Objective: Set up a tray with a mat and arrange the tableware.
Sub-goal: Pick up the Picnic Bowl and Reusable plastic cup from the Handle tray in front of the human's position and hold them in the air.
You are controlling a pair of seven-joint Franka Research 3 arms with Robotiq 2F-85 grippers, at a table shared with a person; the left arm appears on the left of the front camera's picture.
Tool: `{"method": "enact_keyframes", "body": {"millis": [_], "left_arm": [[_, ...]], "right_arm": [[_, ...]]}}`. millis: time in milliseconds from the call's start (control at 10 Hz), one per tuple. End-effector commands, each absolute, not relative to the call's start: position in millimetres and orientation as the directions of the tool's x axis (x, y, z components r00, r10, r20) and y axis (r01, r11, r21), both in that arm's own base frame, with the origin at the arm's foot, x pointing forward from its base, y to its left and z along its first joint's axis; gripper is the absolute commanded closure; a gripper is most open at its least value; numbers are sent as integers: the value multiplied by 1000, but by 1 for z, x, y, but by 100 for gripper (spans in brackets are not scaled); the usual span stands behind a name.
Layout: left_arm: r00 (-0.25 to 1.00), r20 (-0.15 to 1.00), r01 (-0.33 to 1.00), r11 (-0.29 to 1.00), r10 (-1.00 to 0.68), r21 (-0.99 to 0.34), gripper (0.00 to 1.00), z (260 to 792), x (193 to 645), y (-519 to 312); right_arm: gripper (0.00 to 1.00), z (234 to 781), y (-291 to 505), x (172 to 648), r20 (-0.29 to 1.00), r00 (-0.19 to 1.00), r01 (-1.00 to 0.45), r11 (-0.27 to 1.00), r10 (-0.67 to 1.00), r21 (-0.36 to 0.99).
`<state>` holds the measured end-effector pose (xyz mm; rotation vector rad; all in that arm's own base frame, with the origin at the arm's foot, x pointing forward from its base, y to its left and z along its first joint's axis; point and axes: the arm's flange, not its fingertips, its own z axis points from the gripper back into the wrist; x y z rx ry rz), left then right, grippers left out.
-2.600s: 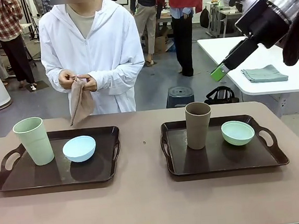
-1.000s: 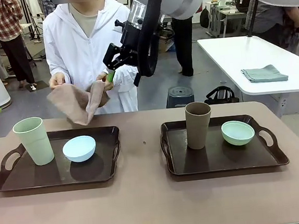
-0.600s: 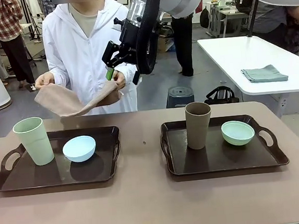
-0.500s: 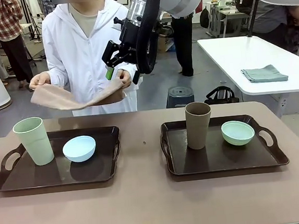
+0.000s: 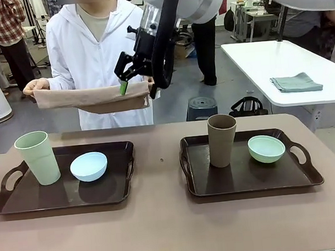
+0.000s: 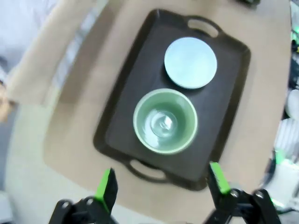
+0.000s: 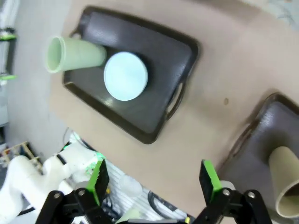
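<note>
1. Since a moment ago the person has spread the mat [image 5: 88, 96] out flat. They hold it by both ends, one hand [image 5: 33, 85] at its left end, above the far edge of the counter [image 5: 165, 231] behind the left tray [image 5: 63, 208].
2. My right arm reaches across the middle. The right gripper [image 7: 153, 179] stands wide open with nothing between its pads, looking down on the counter between the two trays.
3. From the front that gripper overlaps the mat's top edge. I can't tell whether it touches the cloth, but it probably hangs clear on my side.
4. My left gripper [image 6: 162, 182] is also fully open and empty, hovering high beyond the left end of the left tray.
5. The tableware sits on bare trays. The pale green cup [image 5: 38, 158] and light blue bowl [image 5: 89, 166] are on the left tray. The brown cup [image 5: 223, 139] and mint green bowl [image 5: 267, 148] are on the right tray [image 5: 249, 183].
6. I judge we are at the mat step, with arranging not yet begun.
7. Next, I think, cup and bowl must come off one tray so the mat can lie flat. That needs an upright, steady grip on the tall cup.
</note>
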<state>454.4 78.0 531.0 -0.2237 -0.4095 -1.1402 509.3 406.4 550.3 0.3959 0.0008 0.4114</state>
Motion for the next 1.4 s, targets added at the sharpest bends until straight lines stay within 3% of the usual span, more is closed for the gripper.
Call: {"method": "enact_keyframes", "body": {"millis": [0,100,200,700,900,1000,1300], "left_arm": [[123,555,979,193,-823,69,0,522,477,82],[-20,600,991,63,-799,116,0,524,478,76],[-70,624,992,10,-778,124,0,523,486,68],[-24,598,1000,-28,-801,1,0,508,506,50],[69,616,996,84,-785,-6,0,519,507,44],[-32,612,999,-30,-790,15,0,497,503,49],[-32,612,999,-30,-790,15,0,497,503,49]], "right_arm": [[0,542,444,519,-4,941,-321,899,337,297],[0,539,455,519,-17,939,-326,902,345,282],[0,536,465,521,-16,940,-325,906,342,270],[0,502,507,516,-19,940,-333,926,342,178],[0,499,497,504,-19,927,-360,906,373,222],[0,499,497,504,-19,927,-360,906,373,222],[0,499,497,504,-19,927,-360,906,373,222]]}}
